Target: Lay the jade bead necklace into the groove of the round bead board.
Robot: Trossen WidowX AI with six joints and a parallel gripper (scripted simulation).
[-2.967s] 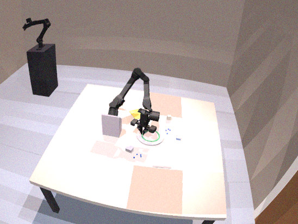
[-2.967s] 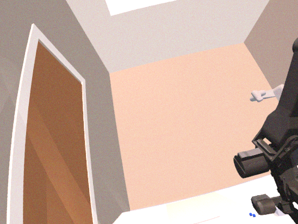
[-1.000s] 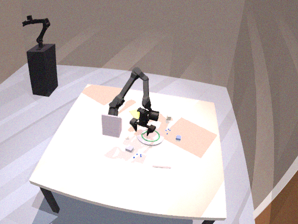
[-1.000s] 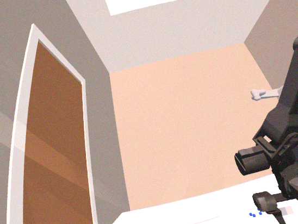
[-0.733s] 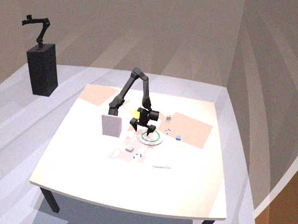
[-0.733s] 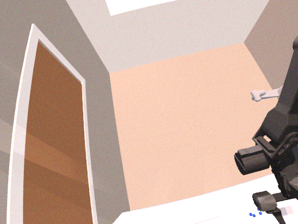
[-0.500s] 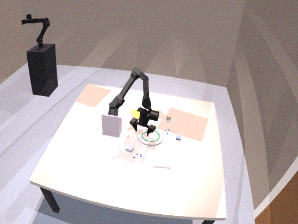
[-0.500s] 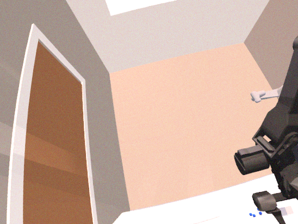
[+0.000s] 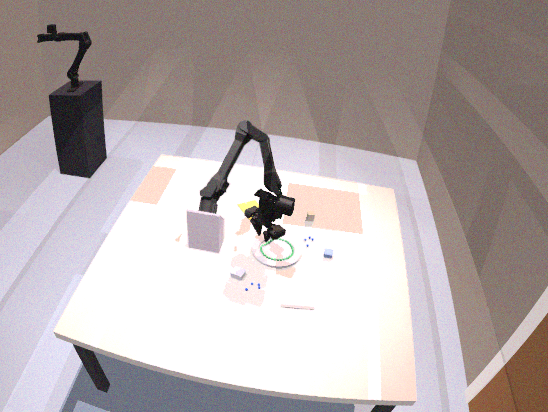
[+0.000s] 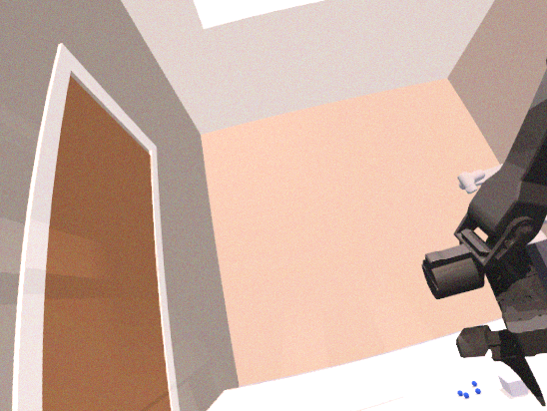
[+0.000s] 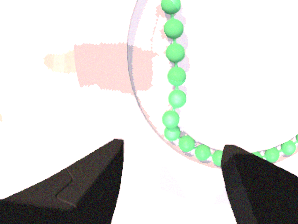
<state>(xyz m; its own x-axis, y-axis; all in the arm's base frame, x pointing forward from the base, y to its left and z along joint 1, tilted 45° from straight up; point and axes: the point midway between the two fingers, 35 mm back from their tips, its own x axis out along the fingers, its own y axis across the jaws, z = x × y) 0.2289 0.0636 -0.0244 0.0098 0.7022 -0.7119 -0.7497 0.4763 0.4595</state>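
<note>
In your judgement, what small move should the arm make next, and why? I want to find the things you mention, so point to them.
Probably shift the pincer (image 9: pixel 265 238) (image 11: pixel 173 152) slightly toward the beads before closing: its fingertips stand apart with no bead between them, while the green necklace (image 9: pixel 293 249) (image 11: pixel 176 76) bends sharply near the round board's (image 9: pixel 256 256) (image 11: pixel 131 60) edge, so that part likely needs seating.

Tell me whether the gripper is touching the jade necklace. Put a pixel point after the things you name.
Cannot tell. In the wrist view, one finger of the gripper (image 9: pixel 263 237) (image 10: pixel 540 398) (image 11: pixel 173 143) overlaps the jade necklace (image 9: pixel 293 250) (image 11: pixel 175 53), hiding any contact or gap there.
</note>
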